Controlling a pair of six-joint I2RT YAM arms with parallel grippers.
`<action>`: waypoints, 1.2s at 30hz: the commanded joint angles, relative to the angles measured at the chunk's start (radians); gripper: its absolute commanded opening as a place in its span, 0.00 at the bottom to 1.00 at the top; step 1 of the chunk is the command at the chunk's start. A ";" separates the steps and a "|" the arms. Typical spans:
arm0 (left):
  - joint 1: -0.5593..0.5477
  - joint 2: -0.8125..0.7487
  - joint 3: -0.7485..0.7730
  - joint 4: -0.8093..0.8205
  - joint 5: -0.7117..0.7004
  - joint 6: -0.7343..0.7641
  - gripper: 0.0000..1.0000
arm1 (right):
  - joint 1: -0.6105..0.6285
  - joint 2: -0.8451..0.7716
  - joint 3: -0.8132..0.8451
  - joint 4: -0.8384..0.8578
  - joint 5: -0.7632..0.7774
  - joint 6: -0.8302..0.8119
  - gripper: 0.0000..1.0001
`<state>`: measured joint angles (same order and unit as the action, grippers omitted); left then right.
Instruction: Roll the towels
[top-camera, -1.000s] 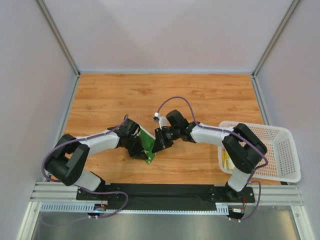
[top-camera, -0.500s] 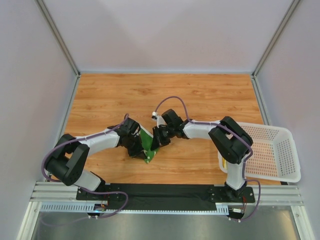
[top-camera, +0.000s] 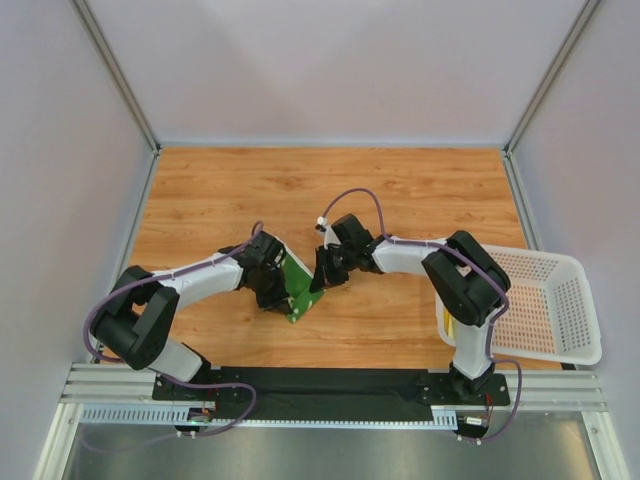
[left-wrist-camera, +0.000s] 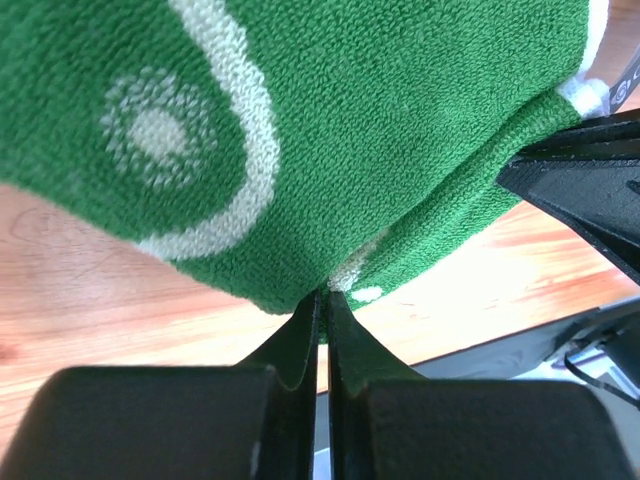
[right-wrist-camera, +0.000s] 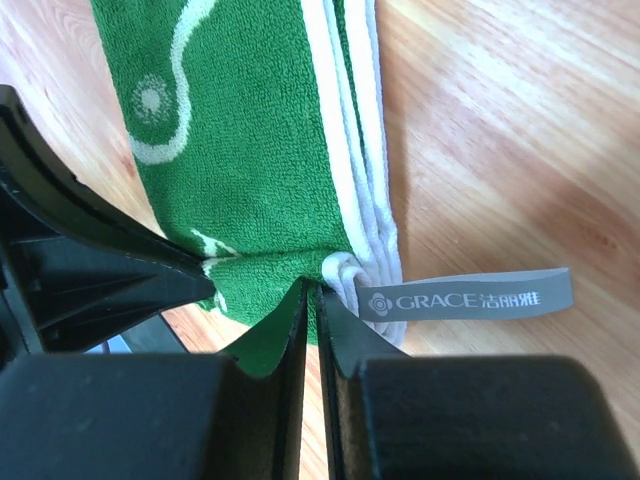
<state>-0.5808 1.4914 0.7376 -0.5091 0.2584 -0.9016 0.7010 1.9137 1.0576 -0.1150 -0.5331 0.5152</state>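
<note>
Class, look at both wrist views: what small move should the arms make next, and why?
Probably turn both wrists together, curling the pinched edge over: the left gripper and right gripper are each shut on an edge of the folded green towel, which is just starting to curl over at the pinched end.

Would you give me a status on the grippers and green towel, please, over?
Left gripper shut on green towel edge. Right gripper shut on its hem, by the label. White basket well clear at right.
</note>
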 joint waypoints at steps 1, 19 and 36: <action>-0.007 -0.006 0.034 -0.094 -0.070 0.046 0.04 | -0.020 -0.010 -0.051 -0.048 0.163 -0.020 0.09; -0.428 -0.060 0.279 -0.209 -0.512 0.369 0.35 | -0.020 -0.059 -0.068 -0.110 0.185 -0.053 0.08; -0.470 0.122 0.229 -0.109 -0.567 0.383 0.41 | -0.020 -0.044 -0.042 -0.152 0.186 -0.067 0.05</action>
<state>-1.0466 1.6096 0.9886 -0.6594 -0.2684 -0.5449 0.6903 1.8492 1.0168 -0.1688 -0.4389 0.4988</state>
